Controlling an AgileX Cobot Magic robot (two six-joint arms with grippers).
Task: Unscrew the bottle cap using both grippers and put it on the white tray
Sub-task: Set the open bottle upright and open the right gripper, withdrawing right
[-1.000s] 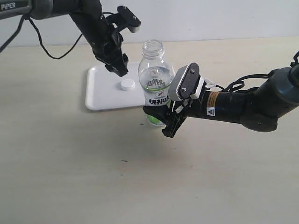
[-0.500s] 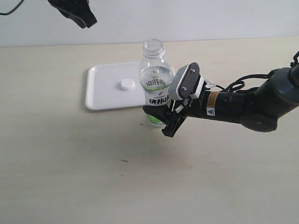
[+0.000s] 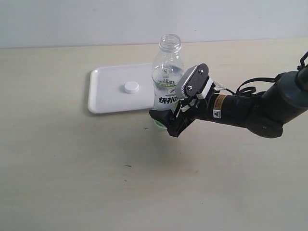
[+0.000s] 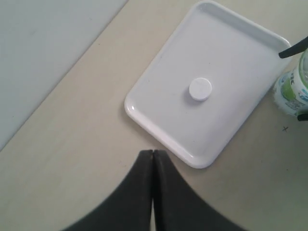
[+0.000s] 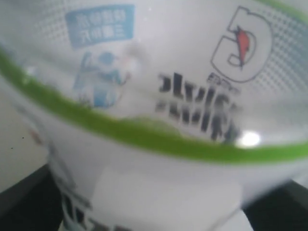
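One white tray [image 3: 107, 98] lies in the upper centre-left of the exterior view on a pale table [image 3: 72, 168]. One bottle cap [image 3: 131, 87] sits near the tray's middle, clear of the rim. One bottle [image 3: 168, 72], its neck open, stands at the tray's right edge and leans slightly to the right. Of the two grippers, only the right gripper [image 3: 165, 120] shows here, at frame centre, open around the bottle's lower body. The left gripper [image 4: 152, 154] appears only at the bottom of its own wrist view. Its two fingers are pressed together on nothing, with the tray and cap beyond them.
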